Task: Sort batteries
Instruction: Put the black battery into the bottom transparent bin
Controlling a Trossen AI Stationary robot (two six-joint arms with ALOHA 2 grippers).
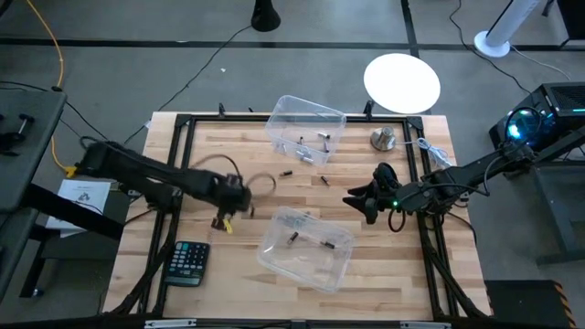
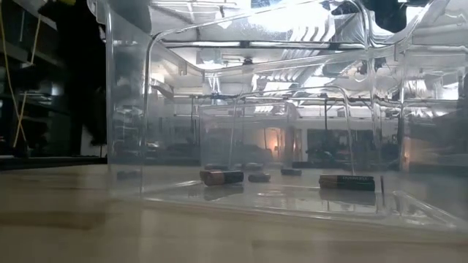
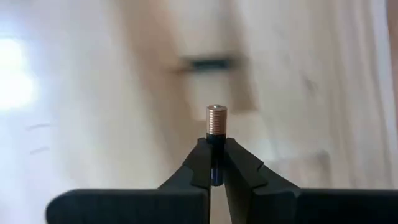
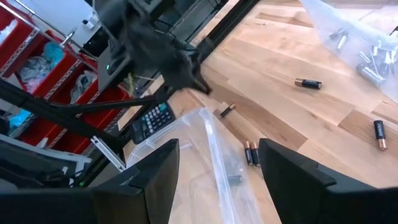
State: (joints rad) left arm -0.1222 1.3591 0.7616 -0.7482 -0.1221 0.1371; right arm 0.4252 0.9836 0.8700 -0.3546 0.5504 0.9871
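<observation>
My left gripper (image 1: 225, 219) is left of the near clear container (image 1: 306, 247) and shut on a black battery with a copper end (image 3: 216, 119). My right gripper (image 1: 358, 203) hovers open and empty beyond that container's far right corner; its fingers also show in the right wrist view (image 4: 217, 155). The near container holds two dark batteries (image 2: 221, 177) lying on its floor. The far clear container (image 1: 304, 128) holds several silvery batteries. Two loose dark batteries (image 1: 286, 171) (image 1: 324, 180) lie on the wood between the containers. My left gripper pinches the battery's black body (image 3: 215, 163) between its two fingertips. The battery lies along the fingers, and its copper end (image 3: 216, 118) sticks out past the tips. The wood table shows beyond it, and the battery touches nothing else that I can see.
A black calculator (image 1: 189, 262) lies near the table's front left. A round silver metal knob (image 1: 382, 139) stands at the far right, with a white round disc (image 1: 402, 82) beyond the far edge. A black frame runs around the table's edges.
</observation>
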